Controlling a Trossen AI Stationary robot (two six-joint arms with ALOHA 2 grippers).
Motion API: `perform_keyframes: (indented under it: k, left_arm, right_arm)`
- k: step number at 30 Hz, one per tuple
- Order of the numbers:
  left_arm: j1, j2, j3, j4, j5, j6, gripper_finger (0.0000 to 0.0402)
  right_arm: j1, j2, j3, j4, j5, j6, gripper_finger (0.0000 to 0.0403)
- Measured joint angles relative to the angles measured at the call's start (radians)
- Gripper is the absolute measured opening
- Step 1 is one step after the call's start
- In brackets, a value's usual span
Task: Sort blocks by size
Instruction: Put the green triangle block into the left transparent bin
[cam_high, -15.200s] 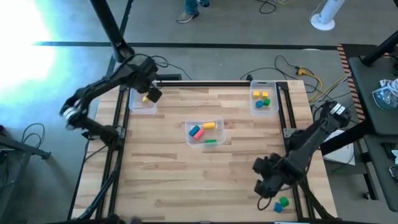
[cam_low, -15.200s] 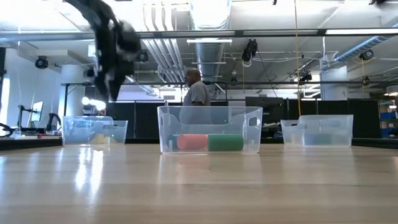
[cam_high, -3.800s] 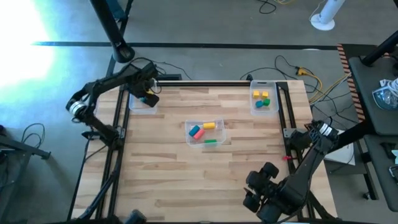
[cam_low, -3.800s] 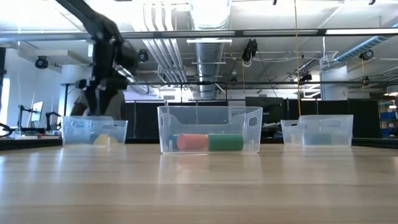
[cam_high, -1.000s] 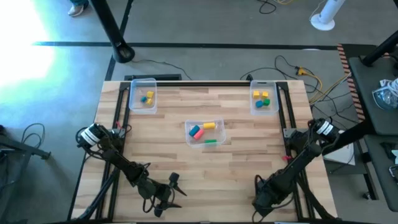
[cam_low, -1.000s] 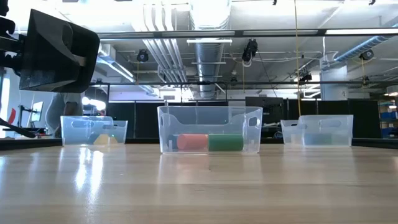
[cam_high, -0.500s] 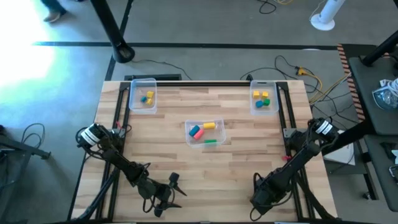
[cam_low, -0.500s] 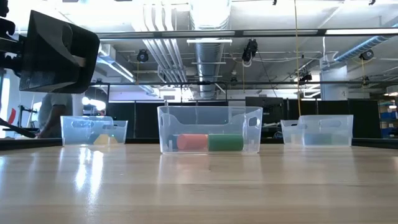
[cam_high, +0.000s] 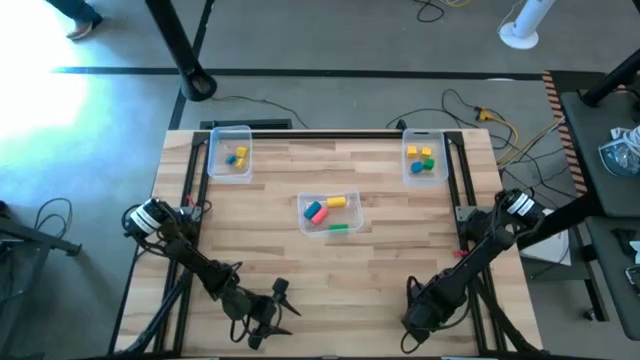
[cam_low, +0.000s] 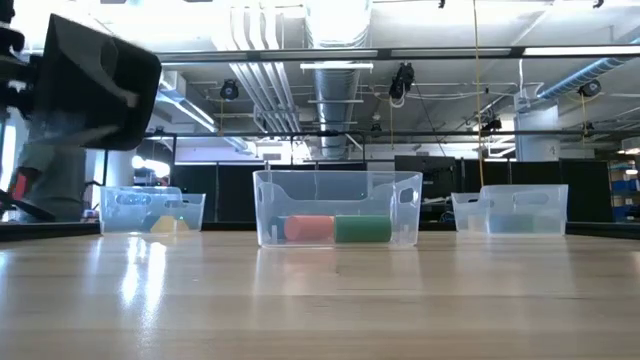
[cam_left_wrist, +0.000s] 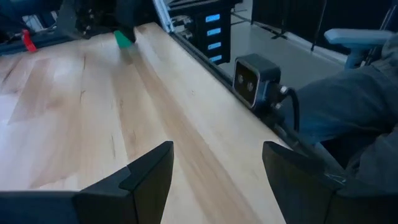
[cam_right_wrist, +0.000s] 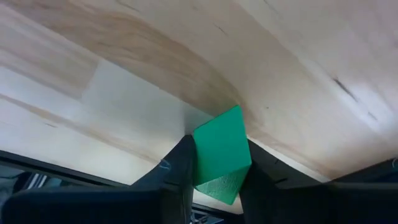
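Note:
A small green block (cam_right_wrist: 219, 144) lies between the two fingers of my right gripper (cam_right_wrist: 219, 163), which is shut on it at the table's near right corner (cam_high: 415, 322). The left wrist view shows the same block (cam_left_wrist: 124, 39) far off under that gripper. My left gripper (cam_left_wrist: 217, 158) stands open over bare wood near the table's near edge, left of the middle (cam_high: 272, 312). Other blocks, yellow, blue, green and pink, lie in three clear bins. My right gripper pinches the green block by two opposite sides (cam_right_wrist: 199, 155) between its two fingers. The block is turned cornerwise in the hold, and its far corner (cam_right_wrist: 234, 112) is at the wooden table top; whether it is lifted clear I cannot tell.
Clear bins stand at the far left (cam_high: 230, 155), the middle (cam_high: 330, 212) and the far right (cam_high: 424, 160). A small camera (cam_left_wrist: 252, 81) sits on the table's near rail. A dark part of an arm (cam_low: 95, 80) fills the low view's upper left. A person (cam_low: 50, 180) stands behind the table.
Both arms have visibly changed place. A person beyond the table's far left has walked along behind the left bin.

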Motion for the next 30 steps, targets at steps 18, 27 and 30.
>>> perform_keyframes:
  k: [18, 27, 30]
  left_arm:
    - [0.019, 0.087, 0.274, 0.003, -0.253, 0.501, 0.0233]
    - [0.019, 0.094, 0.404, -0.050, -0.461, 0.762, 0.0249]
    - [0.017, 0.094, 0.435, -0.050, -0.465, 0.854, 0.0269]
  right_arm:
    - [-0.156, -0.003, 0.328, 0.093, 0.534, -0.529, 0.0084]
    - [-0.158, -0.003, 0.462, 0.212, 0.746, -0.796, 0.0081]
    - [-0.158, -0.002, 0.497, 0.243, 0.772, -0.866, 0.0083]
